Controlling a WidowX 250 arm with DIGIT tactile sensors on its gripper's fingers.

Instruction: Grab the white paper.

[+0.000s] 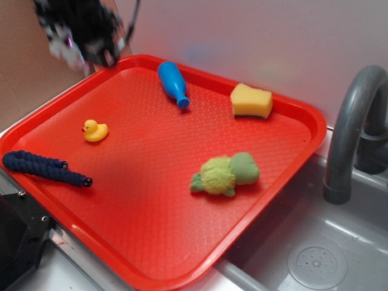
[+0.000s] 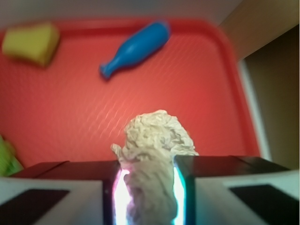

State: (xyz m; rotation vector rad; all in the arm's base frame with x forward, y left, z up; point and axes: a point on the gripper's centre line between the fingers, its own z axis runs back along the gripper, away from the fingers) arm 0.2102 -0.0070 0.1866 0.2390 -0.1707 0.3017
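In the wrist view we see our hand (image 2: 149, 187) closed on the white paper (image 2: 154, 140), the crumpled wad pinched between the two fingers (image 2: 61, 187) and bulging out above them. From outside, the hand (image 1: 85, 33) is a dark blur raised over the far left corner of the red tray (image 1: 151, 242), and the paper itself cannot be made out there. Nearest on the tray lies a blue bottle (image 1: 173, 83), on its side. Further along the back edge sits a yellow sponge (image 1: 251, 100). A small yellow duck (image 1: 95, 130) stands towards the left, with a dark blue rope (image 1: 45, 168) across the left rim. A green plush toy (image 1: 224, 174) lies near the right side. Beyond the tray are a grey sink (image 1: 315, 254) and tap (image 1: 354, 127).
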